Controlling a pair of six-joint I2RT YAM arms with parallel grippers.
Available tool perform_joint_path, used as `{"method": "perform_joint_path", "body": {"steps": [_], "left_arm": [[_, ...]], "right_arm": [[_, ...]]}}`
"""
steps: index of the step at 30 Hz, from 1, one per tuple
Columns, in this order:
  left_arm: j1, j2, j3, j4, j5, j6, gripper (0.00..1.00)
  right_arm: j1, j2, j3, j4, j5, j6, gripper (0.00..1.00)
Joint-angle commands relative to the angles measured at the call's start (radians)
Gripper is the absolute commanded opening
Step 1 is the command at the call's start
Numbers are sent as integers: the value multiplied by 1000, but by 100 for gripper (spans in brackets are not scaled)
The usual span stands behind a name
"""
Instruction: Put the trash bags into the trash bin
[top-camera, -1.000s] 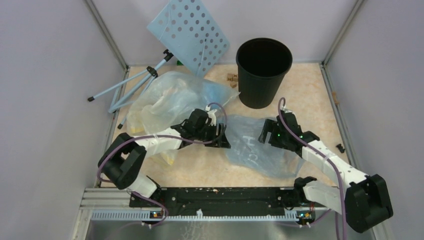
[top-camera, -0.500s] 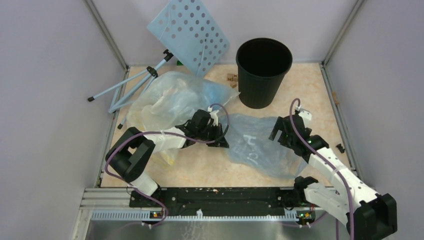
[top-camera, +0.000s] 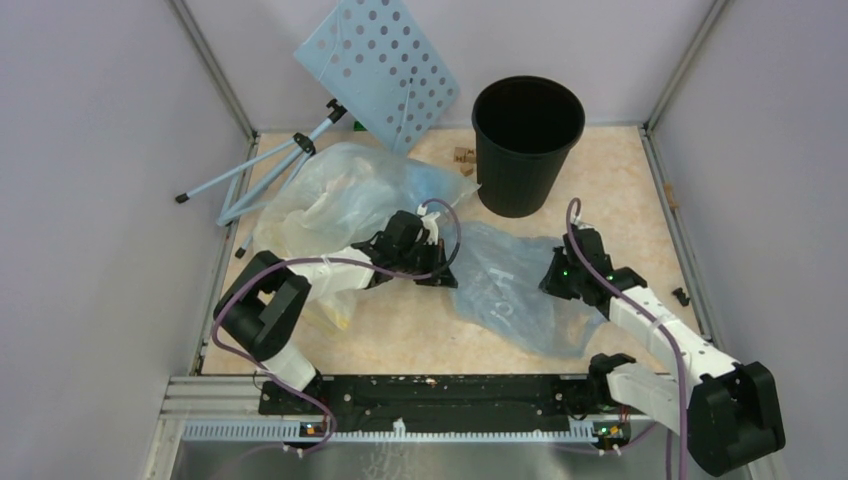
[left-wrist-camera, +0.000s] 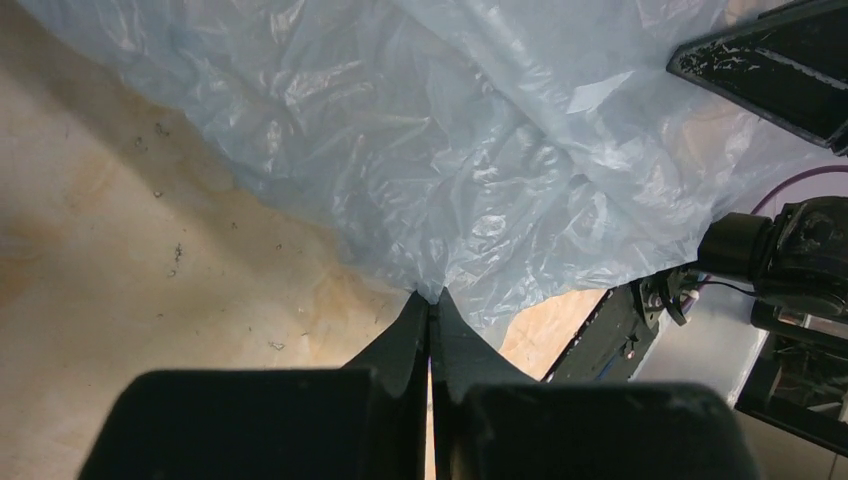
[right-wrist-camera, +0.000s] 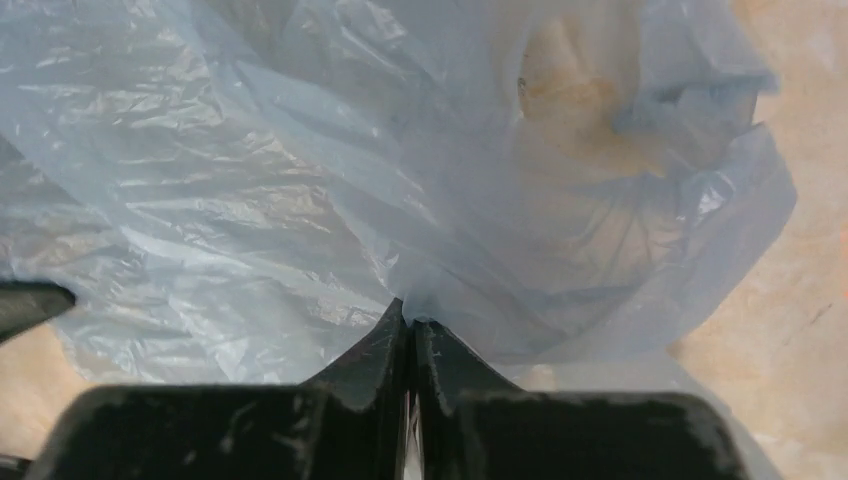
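Observation:
A light-blue trash bag with white lettering lies crumpled on the table between my arms. My left gripper pinches its left edge, and in the left wrist view the film bunches at the shut left gripper. My right gripper is shut on the bag's right edge; in the right wrist view the bag gathers into the closed tips of the right gripper. The black trash bin stands upright behind the bag, its mouth open.
A bigger clear yellowish sack lies left of the bag, under my left arm. A pale-blue perforated panel on a tripod leans at the back left. Small brown bits sit beside the bin. Side rails bound the table.
Both grippers have closed on the bag's edges. The right gripper closed on the bag's right edge, and the film there has bunched up.

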Motion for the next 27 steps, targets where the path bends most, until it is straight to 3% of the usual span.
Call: {"method": "perform_joint_path", "body": {"steps": [1,15,21,27], "left_arm": [[2,-22,74,-57,-8,68,0],[-15,-256,402,-298,-78,169,0],[-10,-243,586,-347,-221,270,0],[23,-4,968,-378,-253,341,0]], "right_arm": [[-7,-15,92,19,-61,-48,0],[-6,-206,502,13,-242,-129,0],[-7,-226,625,78,-87,-133,0],[-7,-195,650,183,117,-88,0]]}}
